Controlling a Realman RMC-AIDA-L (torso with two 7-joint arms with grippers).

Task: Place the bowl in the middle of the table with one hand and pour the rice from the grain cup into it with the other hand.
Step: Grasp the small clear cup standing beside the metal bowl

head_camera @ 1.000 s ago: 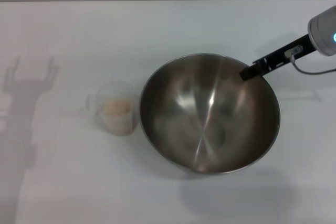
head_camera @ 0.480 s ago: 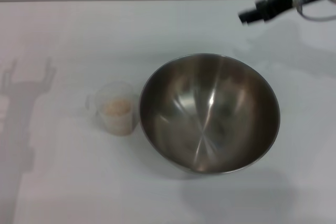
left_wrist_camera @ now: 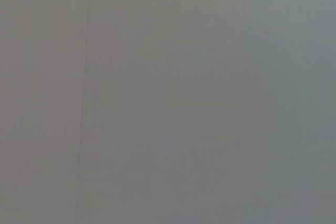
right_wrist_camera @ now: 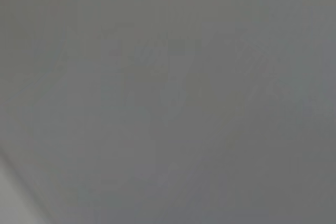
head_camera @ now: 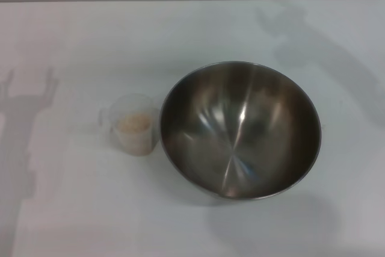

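The bowl [head_camera: 240, 129] sat upright on the table [head_camera: 72, 209], its near rim toward the front edge and its shiny inside bare — only streaks of reflected light showed in it. Just beside it on the robot's left stood the grain cup [head_camera: 133, 124], upright, its wall very close to the bowl's rim, though whether the two touched could not be told. The rice [head_camera: 133, 123] lay as a small pale heap inside the cup. Farther back the tabletop ran bare to its far edge, crossed by soft shadows at the left side and the far right. Neither gripper appeared in the head view, and both wrist views gave only a flat grey field — so how the left or right fingers stood could not be told.
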